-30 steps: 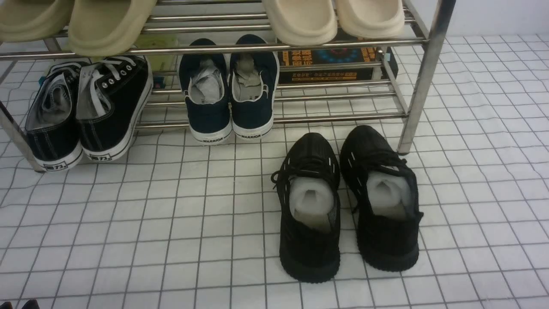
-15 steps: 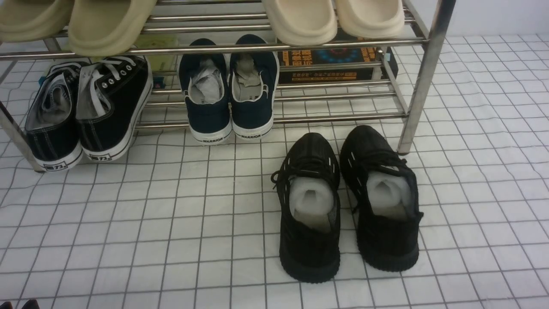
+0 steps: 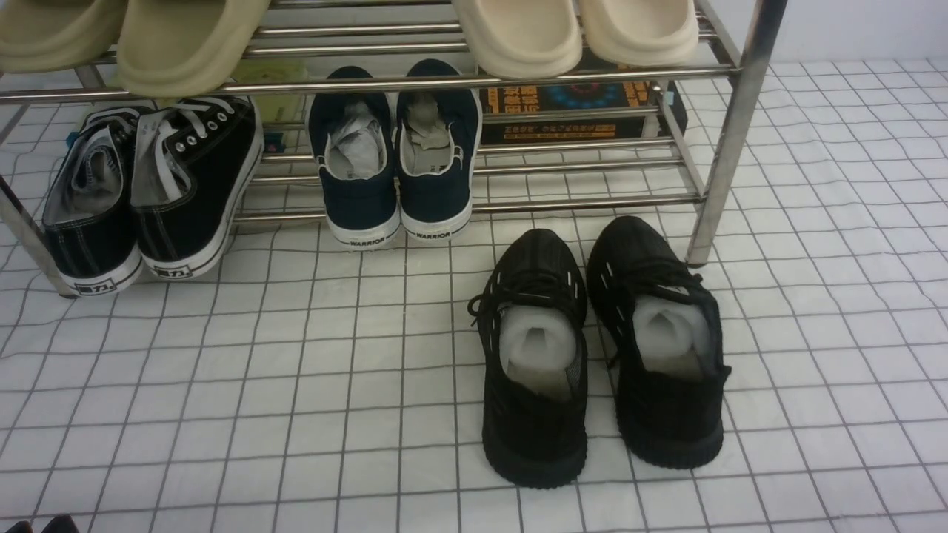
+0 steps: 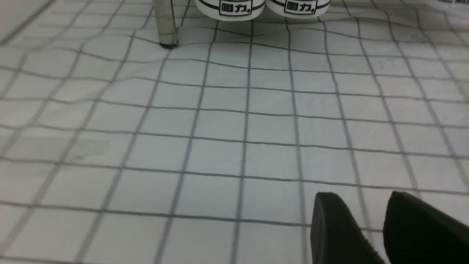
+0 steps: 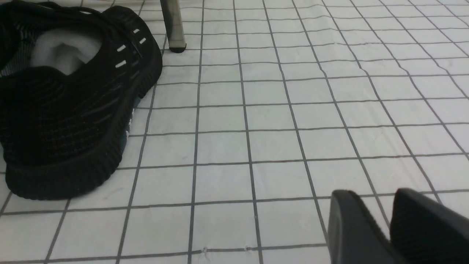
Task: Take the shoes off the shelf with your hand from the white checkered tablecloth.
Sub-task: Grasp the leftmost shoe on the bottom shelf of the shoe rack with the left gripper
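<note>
The shoes [image 3: 148, 192], black canvas lace-ups with white soles, sit at the left of the shelf's [image 3: 729, 141] lowest tier, heels facing me. In the left wrist view only their white heels [image 4: 234, 5] show, beside a shelf leg [image 4: 165, 25]. My left gripper [image 4: 362, 194] hovers low over the white checkered tablecloth [image 3: 296, 385], well short of those heels, open with nothing between its fingers. Its dark tips [image 3: 41, 525] peek in at the front view's bottom left corner. My right gripper [image 5: 373, 192] is over bare cloth, slightly open and empty.
A navy WARRIOR pair [image 3: 396, 163] stands mid-shelf. All-black knit sneakers [image 3: 600, 348] stand on the cloth before the right shelf leg; one [image 5: 73, 102] lies near my right gripper. Beige slippers [image 3: 518, 33] fill the upper tier, with a printed box [image 3: 578, 111] behind.
The left fingertips at the front view's bottom corner have crept slightly further into view. All the shoes stay where they were.
</note>
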`<move>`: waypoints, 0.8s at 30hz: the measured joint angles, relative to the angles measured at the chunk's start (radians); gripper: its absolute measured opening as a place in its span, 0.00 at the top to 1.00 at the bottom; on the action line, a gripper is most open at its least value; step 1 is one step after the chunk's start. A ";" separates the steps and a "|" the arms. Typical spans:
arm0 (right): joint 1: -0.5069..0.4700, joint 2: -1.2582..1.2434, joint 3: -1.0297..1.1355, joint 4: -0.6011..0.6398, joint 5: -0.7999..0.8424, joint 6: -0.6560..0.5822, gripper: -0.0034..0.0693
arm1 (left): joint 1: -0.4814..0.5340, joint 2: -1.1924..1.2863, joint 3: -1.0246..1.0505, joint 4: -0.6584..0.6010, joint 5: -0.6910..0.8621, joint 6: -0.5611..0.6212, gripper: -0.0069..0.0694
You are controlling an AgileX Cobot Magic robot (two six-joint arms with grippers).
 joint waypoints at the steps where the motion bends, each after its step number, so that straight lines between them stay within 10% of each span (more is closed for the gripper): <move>1: 0.000 0.000 0.000 0.000 0.000 0.000 0.69 | 0.000 0.000 0.001 -0.091 -0.001 -0.058 0.59; 10: 0.000 0.000 0.000 -0.001 0.000 0.000 0.68 | 0.000 0.000 0.005 -0.544 -0.040 -0.372 0.59; 17: 0.000 0.000 0.000 -0.001 0.000 0.000 0.67 | 0.000 0.000 -0.029 -0.538 -0.244 -0.234 0.71; 24: 0.000 0.000 0.000 -0.001 0.000 0.000 0.66 | 0.000 0.315 -0.390 -0.451 -0.027 -0.051 0.91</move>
